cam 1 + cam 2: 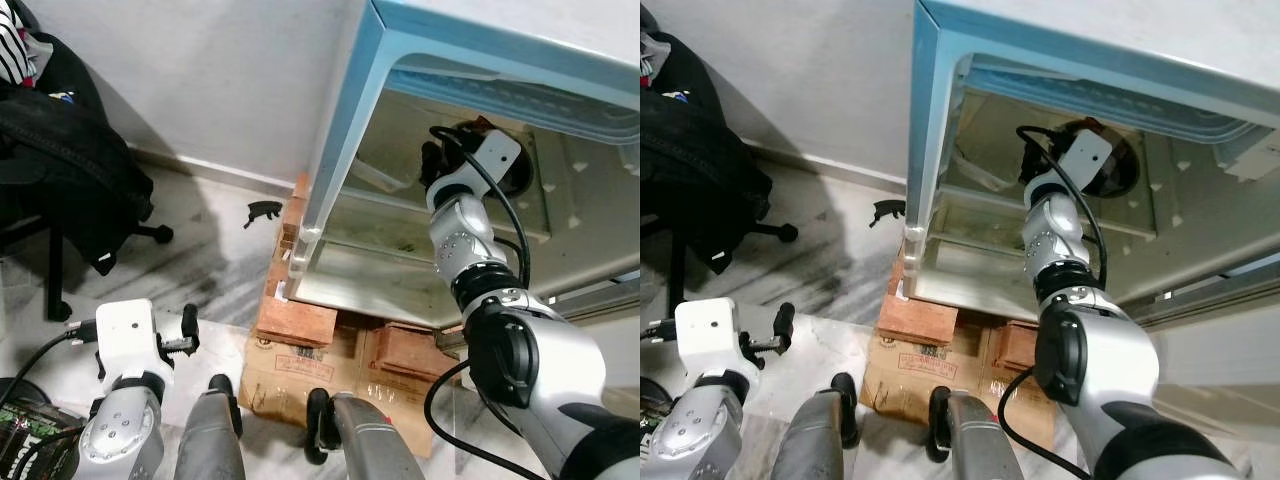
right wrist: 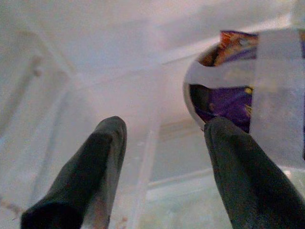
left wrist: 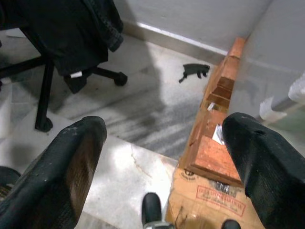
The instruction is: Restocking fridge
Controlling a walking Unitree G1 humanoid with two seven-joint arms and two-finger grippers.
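Reaching deep into the pale blue-framed open fridge in the upper right of the head views, your right gripper sits beside a round bowl-like container with a purple and orange wrapper inside and white tape across it. In the right wrist view its two black fingers stand well apart and hold nothing; one finger is just beside the container's rim (touching or not, you cannot tell). Judged from this, you are at the placing step, with the container already inside the compartment. Your next move calls for drawing the arm straight out without nudging it. Your left gripper hangs idle at lower left, jaws wide and empty, over the marble floor left of the brown cardboard box under the fridge.
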